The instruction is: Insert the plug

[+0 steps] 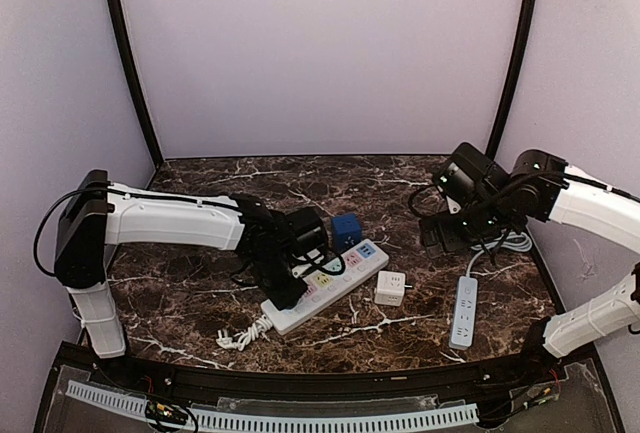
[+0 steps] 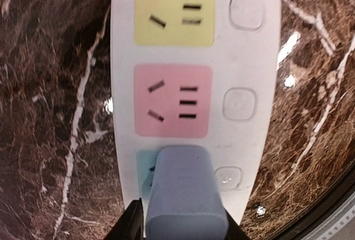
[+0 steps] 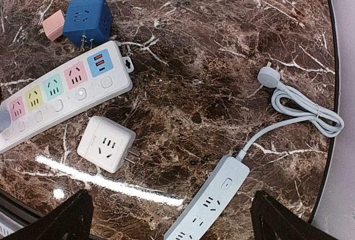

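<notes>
Towards the near edge of the counter (image 1: 190,298), a little left of the middle, the white power strip (image 1: 325,288) lies slanted, its coiled cord (image 1: 243,334) trailing to the near edge. The left gripper (image 1: 290,275) is low over the strip's near end. Its dark fingers (image 2: 131,224) are parting from the two sides of a grey-blue plug (image 2: 186,195), which sits over the teal socket (image 2: 145,169) and covers most of it. The pink socket (image 2: 172,100) and yellow socket (image 2: 174,8) next along are bare.

The plug looks lined up and down on the strip's face, so I judge the carrying and aiming done. Its prongs are hidden, so I cannot tell whether they are fully home. What seems left is a firm push down, if it is needed.

Near the middle of the counter a white adapter (image 3: 106,143) lies just beside the strip. Closer to the right edge lies a pale strip (image 3: 208,204), its looped cable (image 3: 308,119) running on toward the far right corner. Farther back, a blue cube (image 3: 87,21) and a pink block (image 3: 54,25) sit by the white strip's far end.

The right gripper (image 3: 177,218) hangs over the far right part of the counter, fingers spread wide and holding nothing.
</notes>
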{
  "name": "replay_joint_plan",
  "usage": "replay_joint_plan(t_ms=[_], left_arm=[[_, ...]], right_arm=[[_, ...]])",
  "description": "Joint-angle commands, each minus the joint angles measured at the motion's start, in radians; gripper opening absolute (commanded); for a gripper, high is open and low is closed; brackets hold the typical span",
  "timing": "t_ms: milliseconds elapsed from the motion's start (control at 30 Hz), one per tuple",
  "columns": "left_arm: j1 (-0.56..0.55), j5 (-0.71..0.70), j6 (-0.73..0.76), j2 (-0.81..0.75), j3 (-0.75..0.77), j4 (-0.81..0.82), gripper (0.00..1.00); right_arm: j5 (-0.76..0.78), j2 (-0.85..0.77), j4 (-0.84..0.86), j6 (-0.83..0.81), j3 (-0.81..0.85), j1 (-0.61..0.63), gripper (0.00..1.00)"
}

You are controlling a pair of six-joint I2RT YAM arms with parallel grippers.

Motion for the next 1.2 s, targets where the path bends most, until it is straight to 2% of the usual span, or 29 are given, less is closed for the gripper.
replay_joint_plan(t_ms=[0,133,300,333,367,633,800,1033,1167], left_arm=[[0.006,-0.021,0.0,0.025,0.014,-0.149,0.45],[0.009,-0.018,-0.002,-0.004,0.068,-0.159,0.67],[0.018,0.024,-0.001,-0.07,0.144,-0.176,0.86],[0.02,0.031,0.0,-0.079,0.164,-0.181,0.96],[0.021,0.041,0.003,-0.094,0.173,-0.184,0.97],[0.05,0.025,0.005,-0.138,0.293,-0.234,0.99],[0.121,-0.007,-0.045,-0.127,0.395,-0.264,0.99],[0.216,0.026,-0.106,-0.003,0.519,-0.335,0.93],[0.227,0.028,-0.054,0.089,0.595,-0.337,0.92]], right_arm=[[0.005,-0.002,0.014,-0.015,0.031,-0.013,0.99],[0.006,-0.003,0.015,-0.015,0.033,-0.015,0.99],[0.004,-0.019,0.014,-0.009,0.022,-0.015,0.99],[0.004,-0.022,0.015,-0.006,0.018,-0.015,0.99],[0.006,-0.026,0.014,-0.005,0.014,-0.015,0.99],[0.005,-0.054,0.02,0.014,-0.012,-0.015,0.98],[-0.008,-0.074,0.047,-0.001,-0.024,-0.015,0.99],[-0.024,-0.082,0.072,-0.02,-0.025,-0.015,0.98],[-0.029,-0.077,0.068,-0.019,-0.024,-0.015,0.99]])
